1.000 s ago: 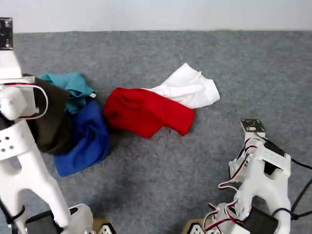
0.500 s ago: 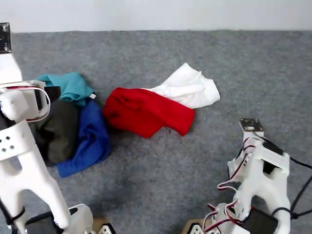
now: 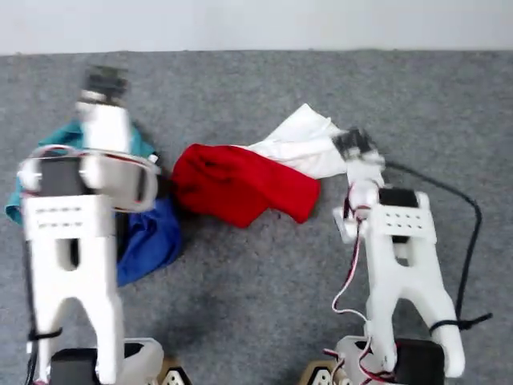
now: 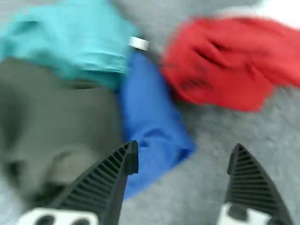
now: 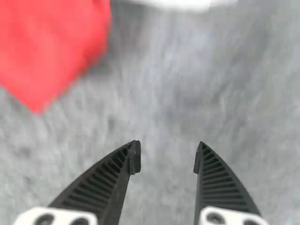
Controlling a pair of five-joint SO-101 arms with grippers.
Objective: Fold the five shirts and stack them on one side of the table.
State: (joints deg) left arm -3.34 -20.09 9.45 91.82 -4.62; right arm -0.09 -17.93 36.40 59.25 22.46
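Note:
Five crumpled shirts lie on the grey table. The red shirt (image 3: 240, 186) is in the middle, and the white shirt (image 3: 309, 144) overlaps its far right end. At the left, the teal shirt (image 4: 70, 42), blue shirt (image 4: 150, 112) and dark grey shirt (image 4: 51, 122) lie in a pile. My left gripper (image 4: 184, 157) hovers open above the blue shirt's edge, holding nothing. My right gripper (image 5: 168, 152) hangs open over bare table, close to the red shirt (image 5: 47, 47) and the white shirt (image 5: 178, 3). In the high view the left arm (image 3: 80, 208) covers much of the pile.
The grey carpet-like tabletop (image 3: 449, 104) has free room along the right side and the front middle. The right arm (image 3: 397, 241) stands just right of the red shirt. A pale wall borders the table's far edge.
Both arms have swung out over the table. The left arm came from the left edge to above the pile. The right arm went forward toward the white shirt. The dark grey shirt has been let down onto the pile; the other shirts stay about put.

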